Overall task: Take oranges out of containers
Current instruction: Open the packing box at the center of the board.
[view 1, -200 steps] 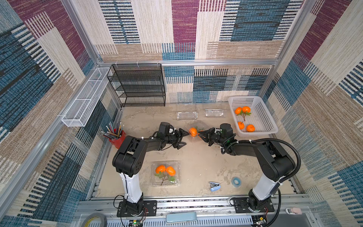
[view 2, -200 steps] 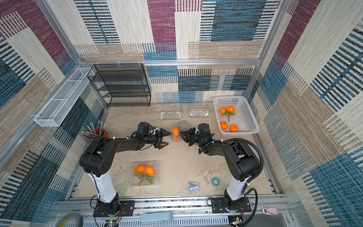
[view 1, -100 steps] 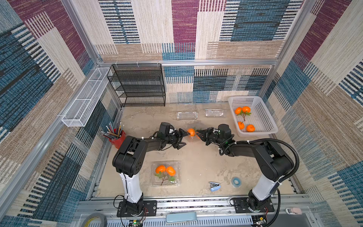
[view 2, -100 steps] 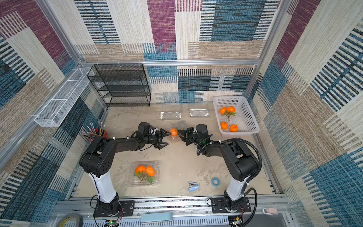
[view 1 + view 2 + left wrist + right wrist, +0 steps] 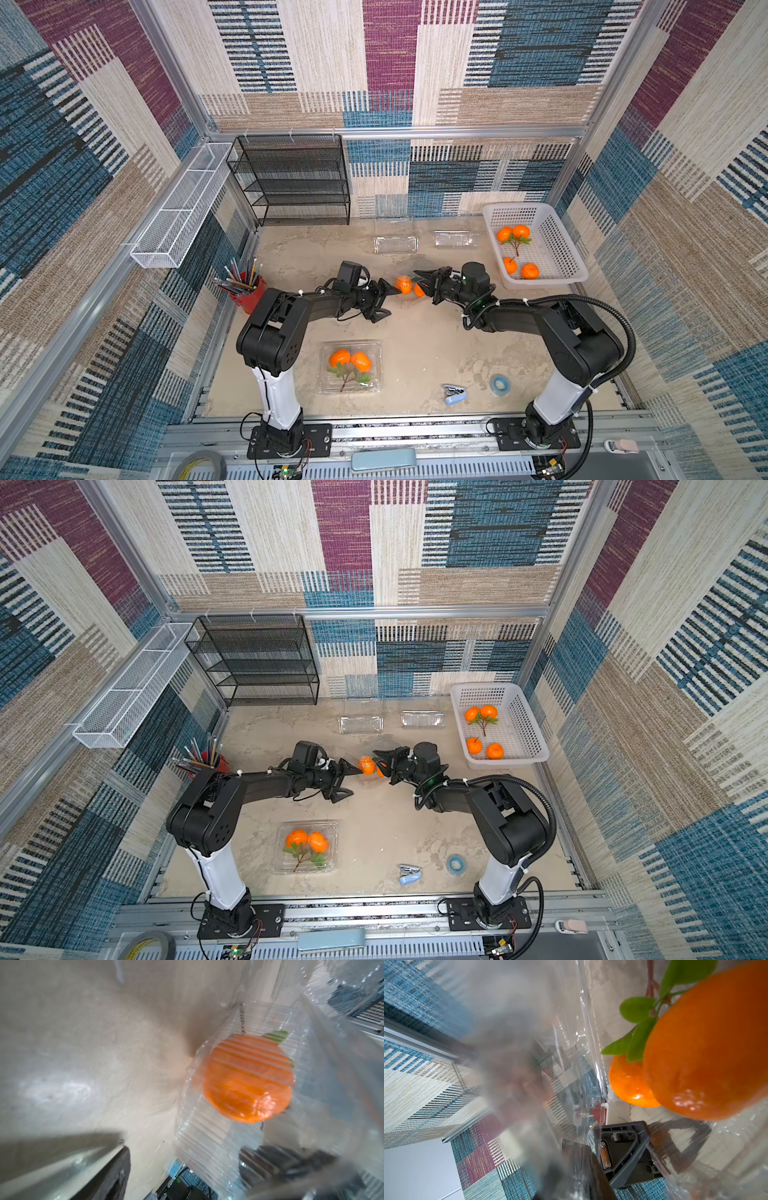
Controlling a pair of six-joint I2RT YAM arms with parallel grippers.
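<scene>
While four oranges (image 5: 515,249) are placed in the white basket (image 5: 561,232) and two back clamshells (image 5: 395,245) are emptied, one orange pair (image 5: 404,285) is enclosed in a mid-table clamshell (image 5: 207,1147) between the wide-spread left gripper (image 5: 392,300) and the right gripper (image 5: 424,288), grip unclear; the front clamshell (image 5: 332,384) is not yet emptied.
</scene>
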